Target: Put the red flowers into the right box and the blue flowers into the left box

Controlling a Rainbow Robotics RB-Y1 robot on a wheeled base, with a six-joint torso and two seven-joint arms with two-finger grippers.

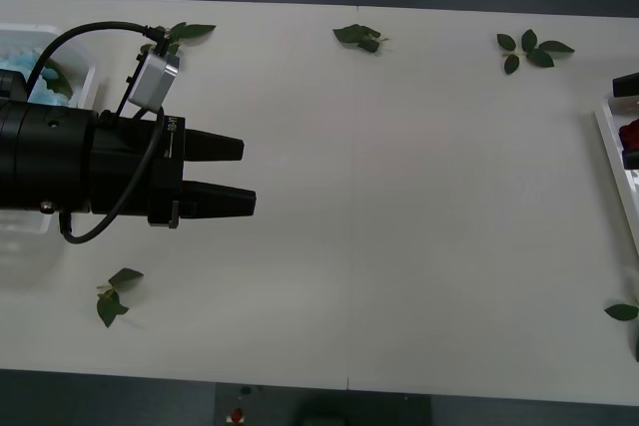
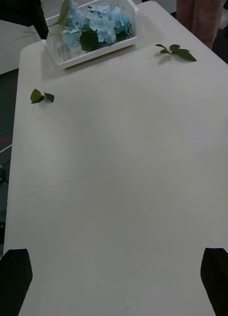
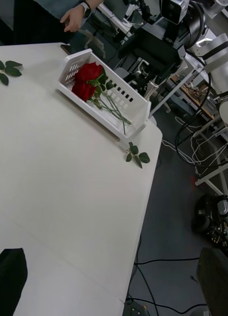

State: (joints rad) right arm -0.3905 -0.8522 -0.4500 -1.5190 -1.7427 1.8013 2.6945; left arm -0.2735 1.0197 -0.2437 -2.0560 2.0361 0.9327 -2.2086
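My left gripper (image 1: 248, 177) hovers open over the left half of the table, its black fingers (image 3: 9, 276) apart with nothing between them. The left box (image 2: 89, 54) holds the pale blue flowers (image 2: 96, 22); in the front view this box (image 1: 85, 82) lies behind the left arm with the blue flowers (image 1: 22, 55) partly hidden. At the far right edge is the right box (image 1: 611, 142) with the red flowers (image 1: 629, 133). The left wrist view shows the right box (image 3: 136, 106) with red flowers (image 3: 85, 81) lying inside. My right gripper (image 2: 114, 284) is open and holds nothing.
Loose green leaf sprigs lie on the white table (image 1: 399, 226): one at the back centre (image 1: 357, 37), one back right (image 1: 529, 49), one front left (image 1: 115, 294), one by the right front edge (image 1: 621, 312). Another sprig (image 1: 185, 35) lies near the left box.
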